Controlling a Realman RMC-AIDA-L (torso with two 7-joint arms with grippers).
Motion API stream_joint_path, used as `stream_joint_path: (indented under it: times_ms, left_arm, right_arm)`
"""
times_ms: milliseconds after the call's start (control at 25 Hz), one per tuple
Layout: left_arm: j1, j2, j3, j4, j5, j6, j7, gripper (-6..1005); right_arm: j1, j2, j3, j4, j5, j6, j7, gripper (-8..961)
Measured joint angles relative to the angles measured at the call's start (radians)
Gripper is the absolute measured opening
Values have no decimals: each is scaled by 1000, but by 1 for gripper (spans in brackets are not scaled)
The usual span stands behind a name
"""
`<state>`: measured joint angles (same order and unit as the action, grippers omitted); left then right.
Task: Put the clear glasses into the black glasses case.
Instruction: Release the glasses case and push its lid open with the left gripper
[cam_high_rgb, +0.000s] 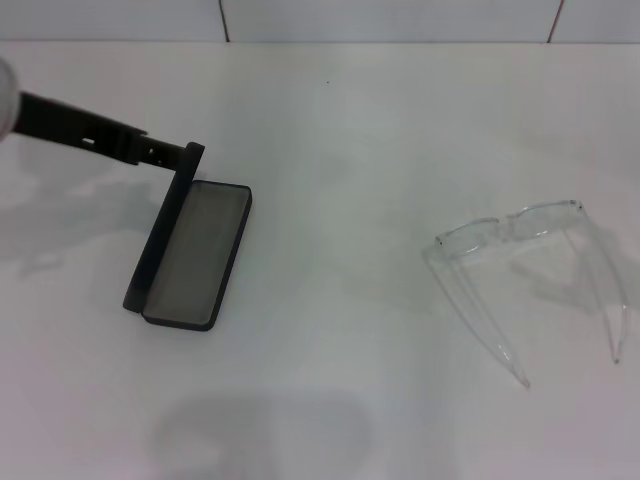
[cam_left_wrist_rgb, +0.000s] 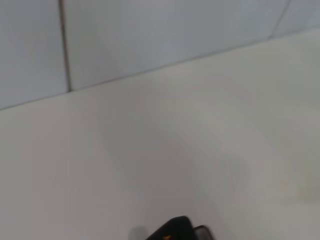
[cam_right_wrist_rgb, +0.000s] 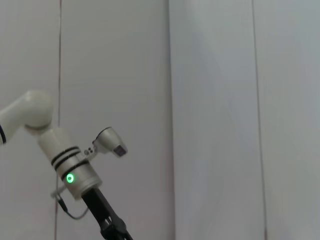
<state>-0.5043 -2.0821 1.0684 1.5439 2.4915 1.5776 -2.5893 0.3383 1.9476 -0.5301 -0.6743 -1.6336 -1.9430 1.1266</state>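
The black glasses case (cam_high_rgb: 195, 255) lies open at the left of the white table, grey lining up, with its lid (cam_high_rgb: 160, 230) standing upright along its left side. My left gripper (cam_high_rgb: 178, 153) reaches in from the left, and its tip meets the far top corner of the lid. A black corner of the lid (cam_left_wrist_rgb: 170, 231) with orange lettering shows in the left wrist view. The clear glasses (cam_high_rgb: 520, 260) rest at the right, arms unfolded and pointing toward me. My right gripper is out of view.
The white table (cam_high_rgb: 330, 350) ends at a pale panelled wall (cam_high_rgb: 400, 20) at the back. The right wrist view shows that wall and, nearer, my left arm's wrist (cam_right_wrist_rgb: 70, 165) with a green light.
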Motion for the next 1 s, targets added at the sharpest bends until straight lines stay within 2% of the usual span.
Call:
stream_joint_path:
  times_ms: [120,320,560,1000]
  left_arm:
    - [-30,0,105,51,108,7,-135,706]
    - [-90,-3,210,61,210,31,-273,707]
    - [-137,-5,229,4,233,70,-323,703]
    - [-150,1,224,-123,239,30,-319,696]
  right_arm:
    - [-6,-6,15,-6,-11,8,-27,800]
    - [-11,-2,23,3,-13,20,-101,799]
    - [-21,1,25,3,-4,27,-141,798]
    - [-27,2,27,2,2,21,-150,798]
